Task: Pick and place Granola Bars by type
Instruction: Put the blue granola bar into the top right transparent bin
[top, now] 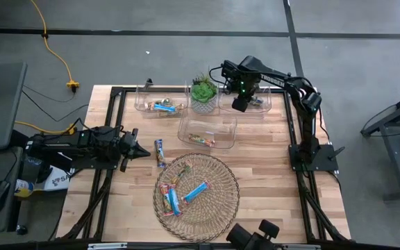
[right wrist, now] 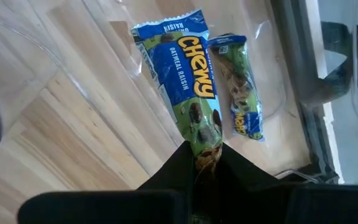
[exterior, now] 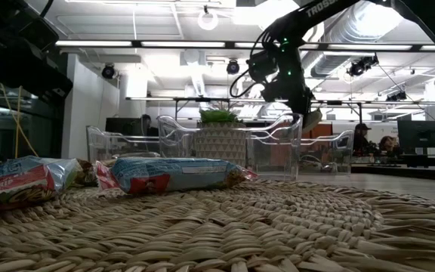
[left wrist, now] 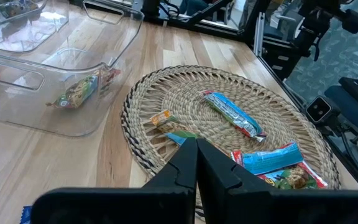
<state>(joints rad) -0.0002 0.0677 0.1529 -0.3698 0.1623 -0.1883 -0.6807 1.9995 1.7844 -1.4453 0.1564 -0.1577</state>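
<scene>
Roughly midway: right gripper fingers pinched a green-and-blue bar over the two-o'clock bin; several bars remained in the six-o'clock wicker tray; left gripper fingers pressed together

The right arm reaches from its base at the table's right edge, elbow bent, wrist turned down over the far right clear bin behind the wicker tray. The right gripper pinches the end of a granola bar between nearly closed fingers. The left arm lies low, left of the tray, its left gripper closed, fingers pressed together, pointing toward it
</scene>
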